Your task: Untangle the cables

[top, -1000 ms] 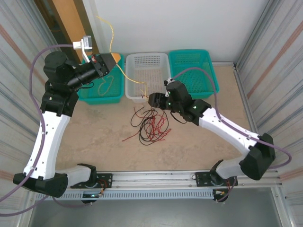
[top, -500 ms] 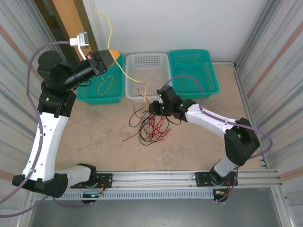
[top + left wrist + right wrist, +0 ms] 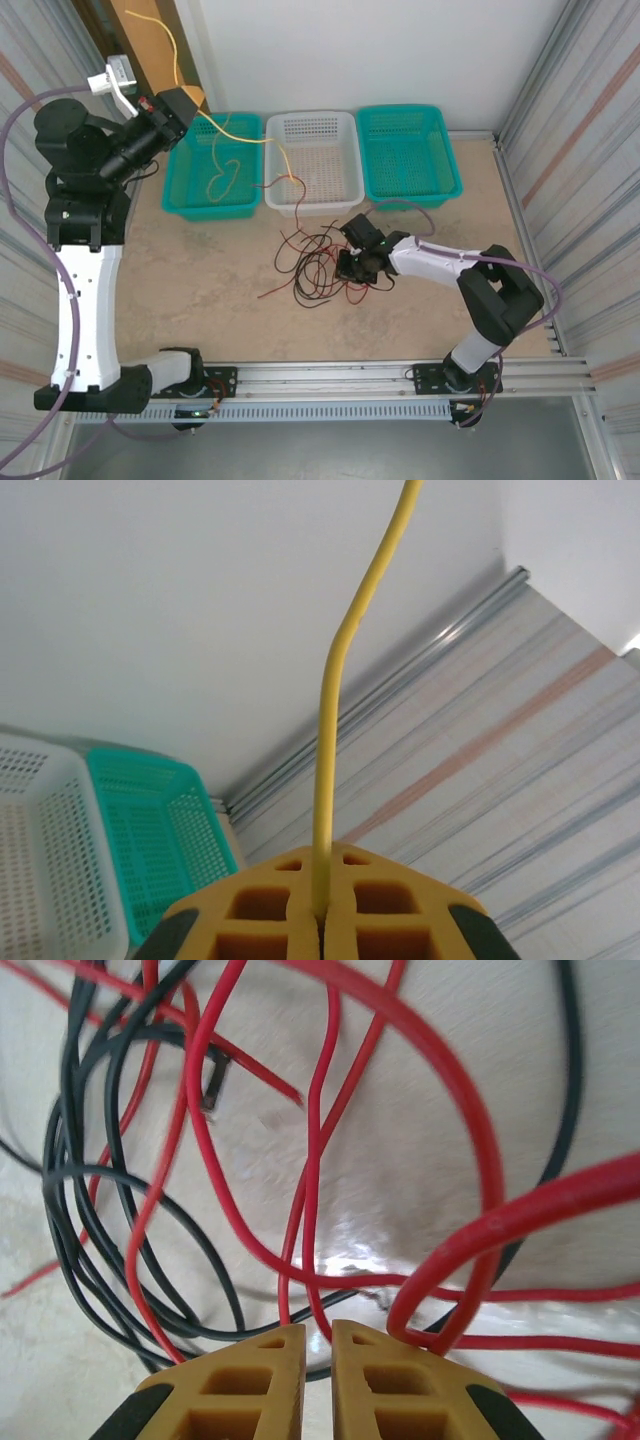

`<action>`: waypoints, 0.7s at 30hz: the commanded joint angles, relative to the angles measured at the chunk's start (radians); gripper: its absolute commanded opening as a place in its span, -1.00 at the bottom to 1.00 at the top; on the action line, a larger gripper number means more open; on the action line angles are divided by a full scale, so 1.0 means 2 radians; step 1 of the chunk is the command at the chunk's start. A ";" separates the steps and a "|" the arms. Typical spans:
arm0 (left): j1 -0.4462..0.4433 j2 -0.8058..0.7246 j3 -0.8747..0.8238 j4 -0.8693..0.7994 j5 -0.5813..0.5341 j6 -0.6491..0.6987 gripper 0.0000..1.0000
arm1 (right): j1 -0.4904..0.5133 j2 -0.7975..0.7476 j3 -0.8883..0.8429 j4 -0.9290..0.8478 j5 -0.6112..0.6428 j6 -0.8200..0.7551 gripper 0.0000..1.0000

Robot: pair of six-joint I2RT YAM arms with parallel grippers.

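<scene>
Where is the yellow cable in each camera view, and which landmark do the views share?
Top external: the yellow cable runs from the left gripper, upper left, into the white basket.
Left wrist: it rises from the shut fingers, bottom centre, to the top edge.
Right wrist: red cables and black cables on the table.
Shared landmark: the white basket, bottom left in the left wrist view.

Left arm rears tall, elbow bent, left hand [image 3: 190,107] clamped shut up high; right arm reaches low, right hand [image 3: 352,266] angled down, jaws almost together.
</scene>
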 commanded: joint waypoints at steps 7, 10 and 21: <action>0.050 0.011 -0.041 -0.079 0.009 0.050 -1.00 | -0.004 -0.111 -0.008 -0.082 0.060 0.024 -0.59; 0.063 0.021 -0.034 -0.085 0.006 0.068 -1.00 | -0.002 -0.157 -0.019 -0.083 0.066 0.030 -0.39; 0.079 0.028 -0.071 0.040 0.137 -0.052 -1.00 | 0.064 -0.115 0.093 0.075 0.027 -0.104 0.53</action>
